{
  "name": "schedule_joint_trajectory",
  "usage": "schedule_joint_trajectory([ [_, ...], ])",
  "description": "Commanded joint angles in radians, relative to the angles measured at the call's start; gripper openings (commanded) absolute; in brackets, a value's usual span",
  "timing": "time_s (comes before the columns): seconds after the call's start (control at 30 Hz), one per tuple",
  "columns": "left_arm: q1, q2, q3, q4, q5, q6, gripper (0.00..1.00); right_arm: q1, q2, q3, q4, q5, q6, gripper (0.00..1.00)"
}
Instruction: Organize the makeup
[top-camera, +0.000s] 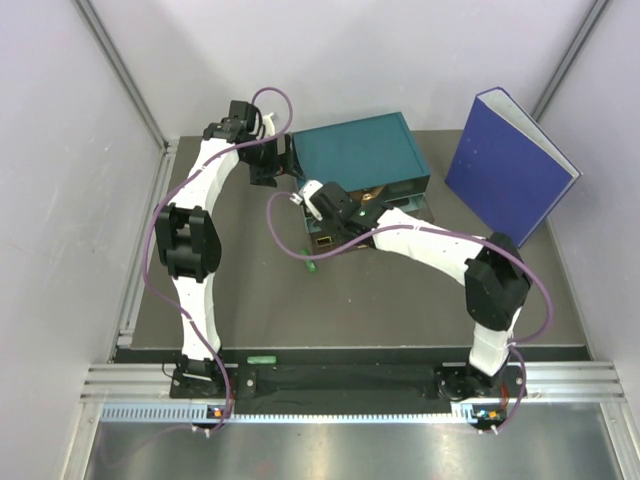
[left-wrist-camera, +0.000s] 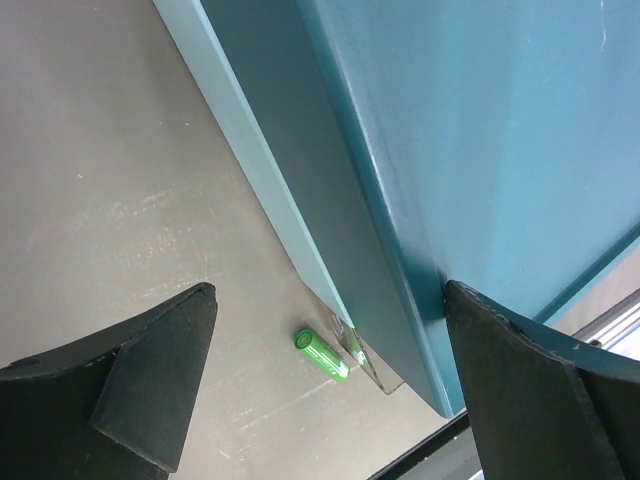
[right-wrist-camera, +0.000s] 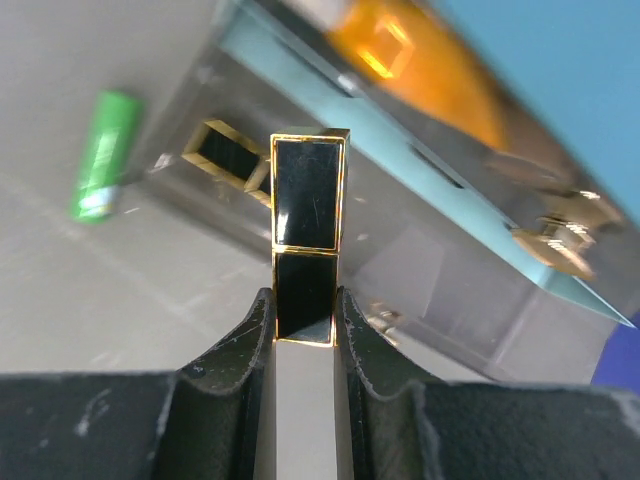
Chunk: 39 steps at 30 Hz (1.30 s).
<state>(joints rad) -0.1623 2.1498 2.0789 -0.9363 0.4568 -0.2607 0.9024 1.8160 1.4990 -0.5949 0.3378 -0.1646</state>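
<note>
Nearby, green capsule (left-wrist-camera: 322, 354) just beside teal drawer box (left-wrist-camera: 480, 150).

**Soft light overhead, shallow focus at the wrist**

Even, diffuse light fills the overhead view: pale walls glow, the dark table (top-camera: 400, 310) takes only faint, soft shadows, and the metal sheet (top-camera: 350, 450) along its near edge carries a dull glare. In the left wrist view a sheen streaks the teal drawer box (left-wrist-camera: 480, 150). In the right wrist view the glossy black-and-gold case (right-wrist-camera: 308, 195) is crisp, while the orange tube (right-wrist-camera: 420, 70) and green capsule (right-wrist-camera: 105, 155) behind it are blurred.
</note>
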Motion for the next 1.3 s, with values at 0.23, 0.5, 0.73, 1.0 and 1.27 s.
schedule_joint_trajectory([
  [0.23,0.03,0.028,0.012,-0.039,-0.101,0.034,0.99,-0.037,0.097,0.072,0.038,0.03,-0.006,0.01],
  [0.5,0.03,0.03,0.029,-0.045,-0.098,0.031,0.99,-0.037,0.053,0.075,0.032,0.029,0.043,0.68],
  [0.73,0.03,0.024,0.04,-0.042,-0.099,0.025,0.99,-0.022,-0.066,0.026,0.079,-0.235,0.102,0.7],
  [1.0,0.03,0.012,0.04,-0.038,-0.089,0.02,0.99,0.061,-0.015,-0.014,0.106,-0.451,0.158,0.65],
  [1.27,0.03,0.002,0.032,-0.041,-0.081,0.026,0.99,0.09,0.117,0.033,0.119,-0.447,0.23,0.66],
])
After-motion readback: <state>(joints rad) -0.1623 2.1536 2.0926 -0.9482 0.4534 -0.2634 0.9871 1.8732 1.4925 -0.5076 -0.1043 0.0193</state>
